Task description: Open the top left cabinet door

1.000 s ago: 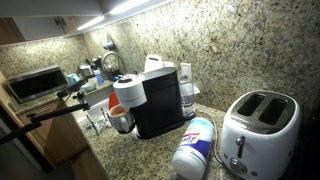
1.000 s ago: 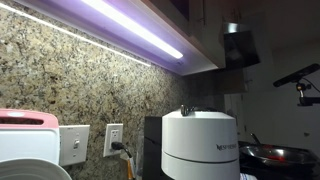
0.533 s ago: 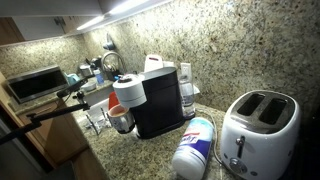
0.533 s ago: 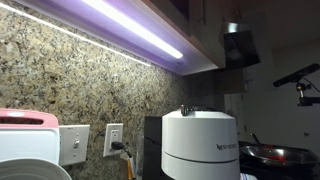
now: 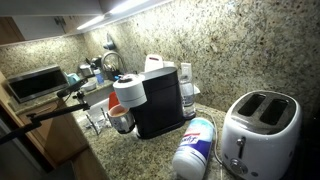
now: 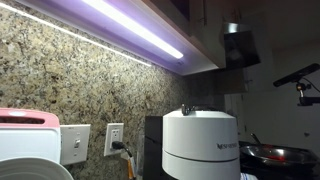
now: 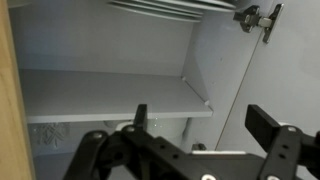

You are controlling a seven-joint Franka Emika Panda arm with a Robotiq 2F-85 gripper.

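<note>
Hand (image 7: 203,118): seen in the wrist view at the bottom edge; its dark fingers (image 7: 265,122) are spread wide with nothing between them and touch nothing.
Top left cabinet door (image 7: 285,70): a pale grey-white panel on the right side of the wrist view, swung open so its inner face shows. Its handle is out of view.
Hinge (image 7: 258,15): metal, at the top right, where the door meets the cabinet's side wall.
Cabinet interior (image 7: 100,40): plain pale back wall straight ahead of the hand.
Shelf (image 7: 110,100): pale and level, running across the interior just above the fingers.
Wooden strip (image 7: 6,90): brown, along the left edge of the wrist view.
Counter (image 5: 120,158): speckled granite, with a matching wall behind it, in an exterior view.
Coffee machine (image 5: 160,100): black, upright on the counter, near the middle.
Toaster (image 5: 258,125): white, two slots, near the right edge.
Wipes canister (image 5: 195,148): lying on its side between the coffee machine and the toaster.
Light strip (image 6: 130,25): glowing under the upper cabinets in an exterior view.
</note>
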